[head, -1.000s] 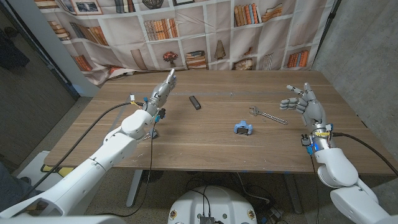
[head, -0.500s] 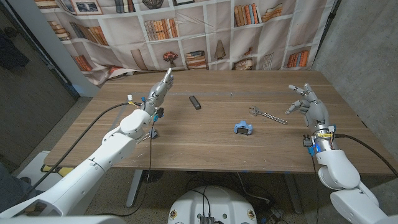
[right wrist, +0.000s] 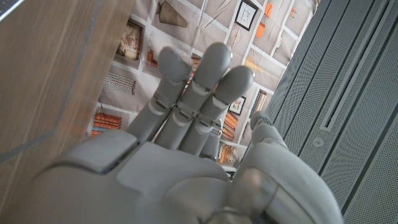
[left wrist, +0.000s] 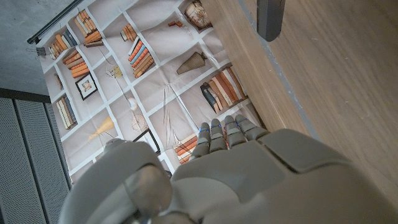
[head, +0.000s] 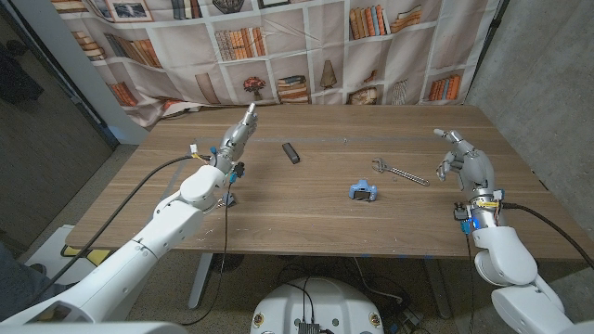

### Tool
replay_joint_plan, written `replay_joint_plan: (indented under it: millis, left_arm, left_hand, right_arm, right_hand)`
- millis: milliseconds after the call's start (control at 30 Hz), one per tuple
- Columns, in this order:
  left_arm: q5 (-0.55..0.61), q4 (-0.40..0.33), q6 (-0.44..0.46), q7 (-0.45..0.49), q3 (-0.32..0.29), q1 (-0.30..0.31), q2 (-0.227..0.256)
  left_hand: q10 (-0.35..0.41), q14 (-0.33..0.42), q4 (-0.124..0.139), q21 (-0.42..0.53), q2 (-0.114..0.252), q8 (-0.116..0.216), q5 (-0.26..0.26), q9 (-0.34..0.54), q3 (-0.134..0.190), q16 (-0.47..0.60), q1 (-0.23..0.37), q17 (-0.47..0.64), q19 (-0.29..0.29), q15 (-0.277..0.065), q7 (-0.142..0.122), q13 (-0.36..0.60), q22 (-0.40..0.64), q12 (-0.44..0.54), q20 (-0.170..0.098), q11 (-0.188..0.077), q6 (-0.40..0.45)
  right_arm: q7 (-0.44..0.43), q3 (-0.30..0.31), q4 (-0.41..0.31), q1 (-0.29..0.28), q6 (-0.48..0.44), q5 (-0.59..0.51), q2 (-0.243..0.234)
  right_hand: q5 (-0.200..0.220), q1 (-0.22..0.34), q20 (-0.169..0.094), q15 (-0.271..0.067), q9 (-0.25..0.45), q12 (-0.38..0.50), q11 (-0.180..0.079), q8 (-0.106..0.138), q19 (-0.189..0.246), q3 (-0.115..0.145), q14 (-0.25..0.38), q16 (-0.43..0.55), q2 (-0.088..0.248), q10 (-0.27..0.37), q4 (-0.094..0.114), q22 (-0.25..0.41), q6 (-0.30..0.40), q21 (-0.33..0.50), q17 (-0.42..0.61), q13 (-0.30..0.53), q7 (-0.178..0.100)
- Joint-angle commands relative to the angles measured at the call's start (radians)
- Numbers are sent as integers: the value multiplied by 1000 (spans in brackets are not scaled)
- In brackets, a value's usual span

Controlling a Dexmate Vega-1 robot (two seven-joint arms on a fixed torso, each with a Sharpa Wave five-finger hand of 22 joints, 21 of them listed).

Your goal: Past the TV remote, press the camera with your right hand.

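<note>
From my right robot hand (head: 461,158) at the right of the frame, the wrench (head: 401,173) lies directly between it and the camera (head: 364,192) at centre. Bare bench (head: 306,223) runs below the wrench, toward the lower middle. The TV remote (head: 291,152) sits upper centre, well apart from the camera. My left robot hand (head: 238,135) stands upper left, clear of both.

Left hand (left wrist: 230,168) seen from behind, fingers (left wrist: 225,132) extended together; wooden counter (left wrist: 323,93) alongside. Dark TV remote (left wrist: 271,17) lies on it; bookshelf-print backdrop (left wrist: 149,74) behind.
</note>
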Motion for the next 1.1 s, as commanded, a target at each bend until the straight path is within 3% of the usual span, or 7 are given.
replay_joint_plan:
  millis: [33,100,133,267,367,867,1100]
  left_arm:
    - [6,-20,-24,43,-31,54,-4]
    - [7,-18,-30,47,-34,58,-7]
    - [7,-18,-32,50,-35,60,-9]
    - [5,-18,-33,57,-38,64,-14]
    - [8,-19,-31,66,-40,65,-17]
    - [4,4,-27,55,-29,39,-35]
    - [2,11,-23,52,-28,30,-35]
  left_hand:
    - [11,13,-5,7,3,3,-1,3,0,-4,8,3,8,0,5,3,1,-7,1,1,6]
    - [12,14,-6,8,4,3,-2,3,1,-4,8,3,10,0,5,3,1,-7,1,1,7]
    - [12,14,-6,8,4,2,-2,3,1,-4,9,3,11,-1,5,3,1,-7,1,1,7]
    - [14,16,-6,8,6,2,-3,3,1,-4,11,3,12,0,5,3,1,-7,2,0,8]
    - [16,18,-6,8,7,1,-3,3,2,-4,12,3,14,0,5,3,1,-8,2,-1,9]
    - [26,35,-7,10,13,-1,-7,3,3,-2,19,3,26,6,4,3,1,-9,5,1,17]
    - [27,38,-7,9,15,-2,-9,3,4,-3,21,3,28,8,5,3,1,-11,6,3,19]
  right_arm:
    - [-1,20,-6,-16,11,-49,-3]
    - [-9,30,-21,-27,-4,-69,-8]
    - [-18,37,-30,-34,-14,-89,-10]
    - [-38,59,-60,-56,-47,-124,-12]
    - [-28,68,-66,-66,-51,-107,-12]
    - [-55,88,-105,-98,-114,-114,19]
    - [-63,103,-157,-122,-184,-132,2]
  right_hand:
    - [-9,-12,0,2,0,64,-3,-7,-15,11,2,35,-58,10,2,62,2,3,1,26,4]
    - [-9,0,-1,1,0,90,-4,-10,-49,26,-14,44,-75,-11,0,48,-7,-37,-8,34,-1]
    - [-5,46,0,0,3,51,-1,-10,-103,55,-36,37,-94,-31,-9,-41,-29,-131,-28,-34,-10]
    - [0,152,1,-3,8,17,-4,-17,-119,72,-87,3,-125,-78,-16,-224,-117,-247,-65,-74,-26]
    - [4,241,0,-4,10,5,-5,-14,-116,80,-105,-6,-133,-99,-21,-288,-150,-280,-82,-78,-34]
    - [-7,458,3,-4,10,50,-5,14,-73,49,-59,57,-155,-55,-14,-316,-78,-253,-59,-32,-75]
    - [-16,556,4,-3,13,206,-9,9,-58,1,-54,75,-141,-45,1,-318,9,-213,-57,157,-102]
